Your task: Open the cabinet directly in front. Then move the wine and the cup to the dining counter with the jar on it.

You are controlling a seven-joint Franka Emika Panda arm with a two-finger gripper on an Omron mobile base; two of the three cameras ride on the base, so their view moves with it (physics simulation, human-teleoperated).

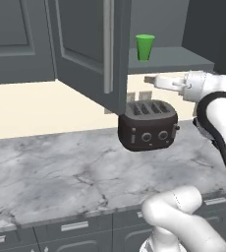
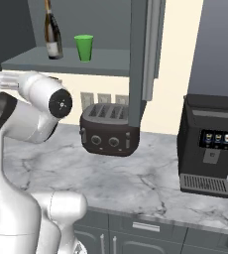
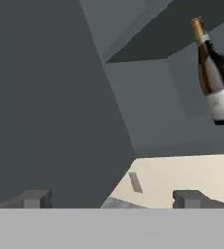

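Gripper (image 3: 111, 198) fully open, empty, aimed into the cabinet (image 1: 85, 44), whose door is swung out for access. Wine (image 2: 52, 34) stands on the shelf, cup (image 2: 84, 47) just right of it. Toaster (image 2: 108, 129) below on counter (image 2: 150, 178).

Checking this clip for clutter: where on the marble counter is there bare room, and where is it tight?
Bare marble counter spreads left of the black four-slot toaster, and again between toaster and black coffee machine. Tighter on the dark grey cabinet shelf: slim dark wine bottle and small green cup stand close, apart, with free shelf right of the cup.
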